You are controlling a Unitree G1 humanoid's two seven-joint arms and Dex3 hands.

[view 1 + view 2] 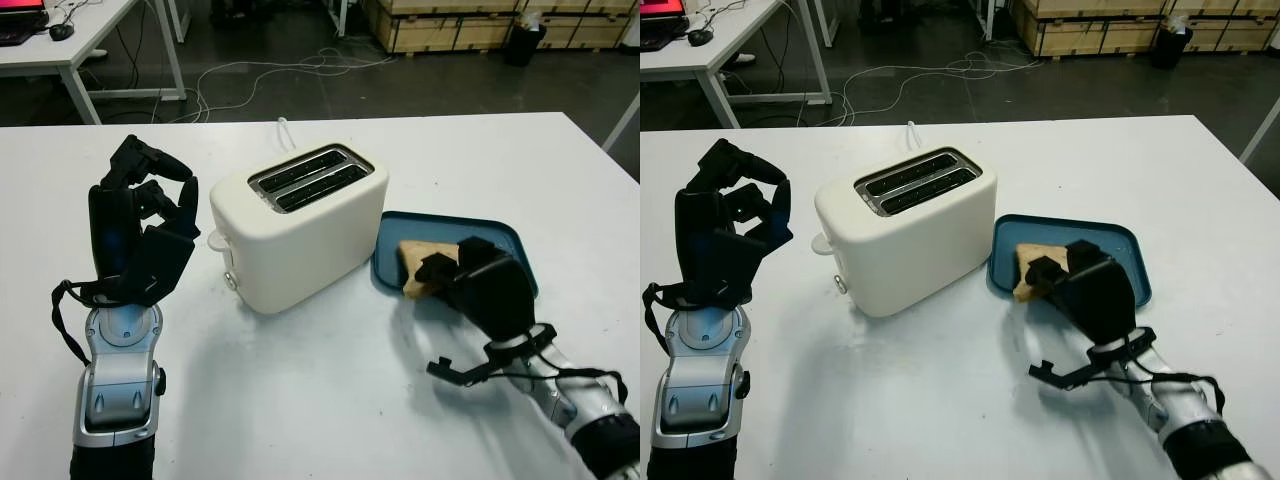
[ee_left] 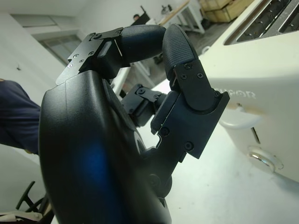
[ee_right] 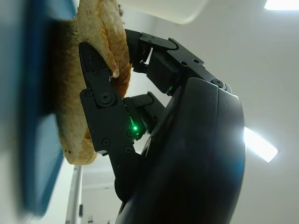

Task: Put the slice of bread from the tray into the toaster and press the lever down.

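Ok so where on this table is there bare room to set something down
Bare: the table in front of the toaster, between the two arms, and behind the tray. Crowded: the tray, where the right hand grips the bread, and the toaster's lever side, with the curled left hand close by.

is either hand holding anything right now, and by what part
The right hand grips the slice of bread by its near edge, over the blue tray. The left hand, raised beside the toaster, is curled and holds nothing.
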